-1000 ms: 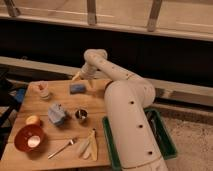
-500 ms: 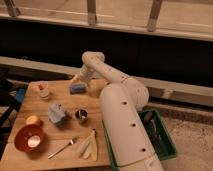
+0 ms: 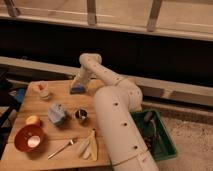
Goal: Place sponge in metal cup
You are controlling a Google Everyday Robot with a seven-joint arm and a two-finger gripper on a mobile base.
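Where the white arm (image 3: 102,75) bends down over the far side of the wooden table (image 3: 62,131), the gripper (image 3: 78,85) is low, right on top of the blue sponge (image 3: 77,90). Contact looks likely, but whether it is spread or clamped on the sponge cannot be told from here. Sponge lies flat on the wood, straight beyond the metal cup (image 3: 81,115), well apart from it, near the table's far edge. Metal cup stands upright about mid-table, inside dark. Just left of the metal cup is a crumpled blue-grey object (image 3: 56,114), near, apparently not touching. Further left of the cup is a small orange round fruit (image 3: 33,120), and in front of that a red bowl (image 3: 28,138) with something pale in it. Left and beyond the cup is a small pale container (image 3: 44,91) with something reddish on top. In front of the metal cup lie a slanted fork (image 3: 62,148) and pale yellowish strips (image 3: 88,147) beside it. Right of the cup, the robot's bulky white body (image 3: 120,135) covers the table's right end. Past it, on the floor, is a green bin (image 3: 162,137) with dark stuff inside.
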